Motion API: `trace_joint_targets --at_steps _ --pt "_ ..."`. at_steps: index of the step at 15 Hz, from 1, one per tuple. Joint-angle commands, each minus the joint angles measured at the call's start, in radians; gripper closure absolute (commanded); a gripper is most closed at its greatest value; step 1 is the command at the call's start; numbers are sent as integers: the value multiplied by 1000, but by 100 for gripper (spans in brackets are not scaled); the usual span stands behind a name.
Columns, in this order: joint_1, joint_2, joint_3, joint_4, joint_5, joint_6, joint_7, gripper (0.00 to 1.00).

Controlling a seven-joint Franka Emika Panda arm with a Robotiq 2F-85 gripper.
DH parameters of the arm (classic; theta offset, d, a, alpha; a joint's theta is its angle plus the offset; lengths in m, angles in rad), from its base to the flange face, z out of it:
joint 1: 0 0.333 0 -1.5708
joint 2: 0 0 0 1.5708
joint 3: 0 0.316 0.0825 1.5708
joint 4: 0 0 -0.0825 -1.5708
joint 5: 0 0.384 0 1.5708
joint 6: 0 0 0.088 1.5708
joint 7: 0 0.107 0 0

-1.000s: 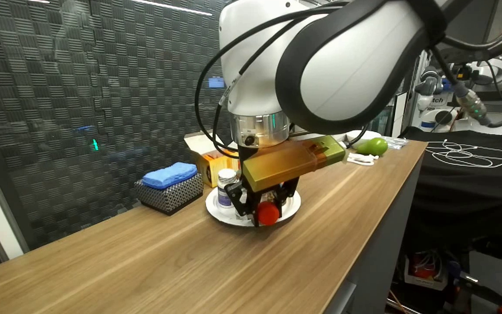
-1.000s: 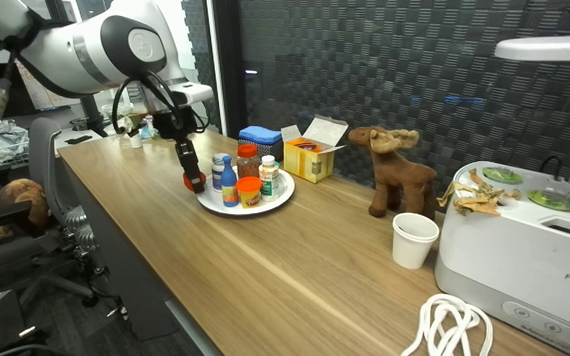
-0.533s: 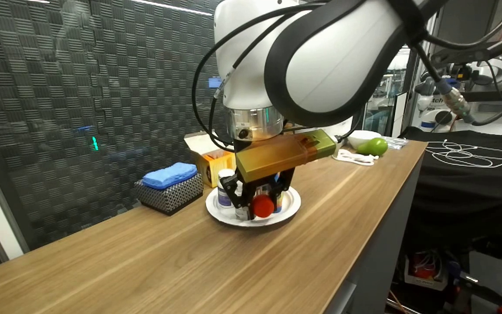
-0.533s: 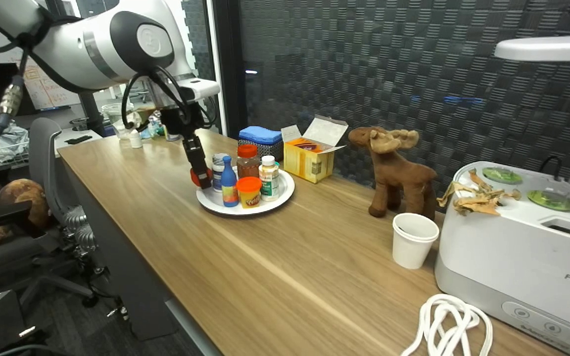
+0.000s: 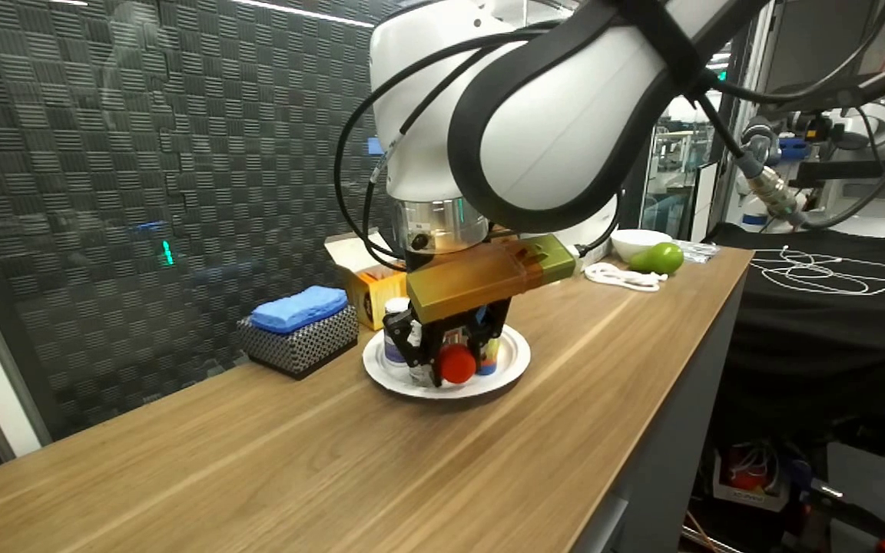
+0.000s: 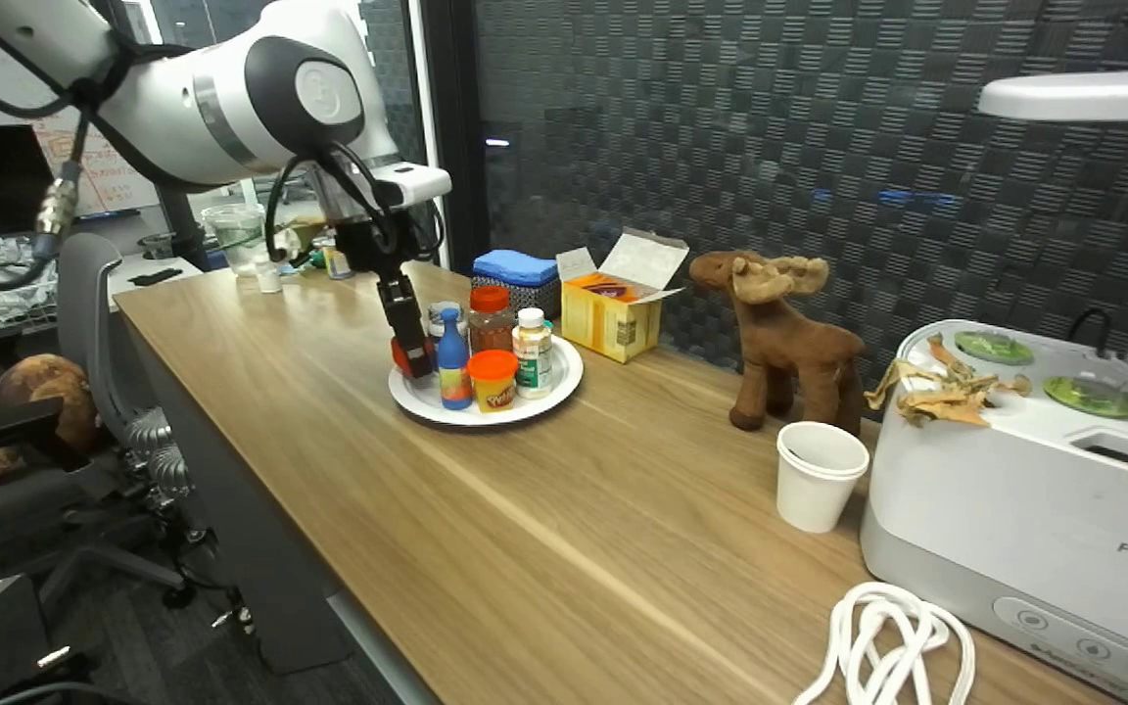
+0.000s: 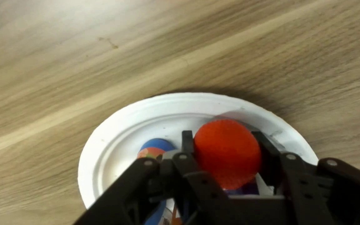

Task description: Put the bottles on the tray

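The tray is a round white plate [image 5: 517,361], also seen in the wrist view [image 7: 114,134]. On it stand a blue bottle [image 6: 452,362], a yellow jar with an orange lid [image 6: 493,380], a white-capped bottle with a green label [image 6: 533,354], a red-lidded brown jar [image 6: 491,323] and a partly hidden pale jar [image 6: 437,328]. My gripper [image 7: 224,139] is shut on a red round-ended object [image 7: 228,153], also in both exterior views [image 5: 458,363] [image 6: 399,358]. It is over the tray's edge beside the blue bottle. Whether the red object touches the tray is unclear.
A yellow cardboard box [image 6: 613,318] and a dark box with a blue cloth [image 5: 298,334] stand behind the tray. A brown plush moose [image 6: 789,352], a white paper cup [image 6: 819,480], a white cable [image 6: 892,627] and a white appliance [image 6: 1034,490] are farther along the table.
My gripper has moved with the red object from the tray's near edge inward over the tray, closer to the blue bottle. The bottles on the tray look unmoved.
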Motion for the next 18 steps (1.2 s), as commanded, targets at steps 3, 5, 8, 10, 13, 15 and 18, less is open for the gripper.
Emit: trace_joint_targets --at_steps 3,5,8,10,13,15,18 --pt "3 28 -5 50 36 -11 -39 76" --pt "3 33 -4 58 44 -12 -48 76" --pt "6 29 0 60 61 -4 -71 20" --pt "9 18 2 55 69 4 -85 5" --pt "14 4 10 46 78 17 -107 0" --pt "18 -5 17 41 85 25 -121 0" --pt "17 -23 39 42 133 6 -178 0"
